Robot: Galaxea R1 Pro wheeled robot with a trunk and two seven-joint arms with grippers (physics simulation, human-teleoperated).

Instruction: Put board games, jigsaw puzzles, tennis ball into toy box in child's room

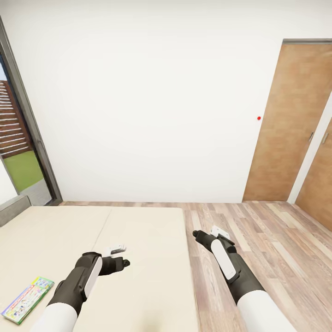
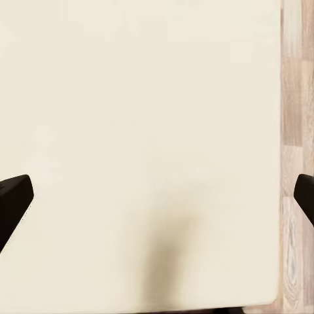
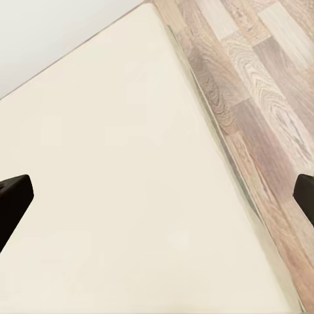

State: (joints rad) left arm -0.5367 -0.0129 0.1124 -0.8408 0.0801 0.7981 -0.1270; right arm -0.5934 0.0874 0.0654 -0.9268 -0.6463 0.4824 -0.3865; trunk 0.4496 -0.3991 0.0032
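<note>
— White wall (image 1: pixel 152 106) ahead, wooden doors (image 1: pixel 286 124) off to the right, plank floor (image 1: pixel 258 240) below them, and the beige bed (image 1: pixel 138 230) filling the lower left. What is on it?

— One board game (image 1: pixel 27 299), a flat box with a green edge and pale blue cover. It lies on the mattress near the bottom left corner of the head view, well out to the robot's left.

— Which arm is nearer?

— Clearly the left. The left gripper (image 1: pixel 116 250) hangs over the mattress, and the box sits to its left and back toward the robot, roughly level with the forearm, not out in front of the fingers. The right gripper (image 1: pixel 217 231) is over the bed's right edge, near the floor, well apart from the box.

— And the box's long axis?

— It runs diagonally, from near-left to far-right as the head sees it, so its far end points roughly toward the left arm.

— Are the jaws ready?

— Both wrist views show the dark fingertips at opposite borders, with plain mattress between them, so both grippers stand wide apart and carry nothing.

— So the next move?

— My judgement: the left arm has to swing leftward and draw back, or the base has to turn that way, before any grasp across the box's short side.
</note>
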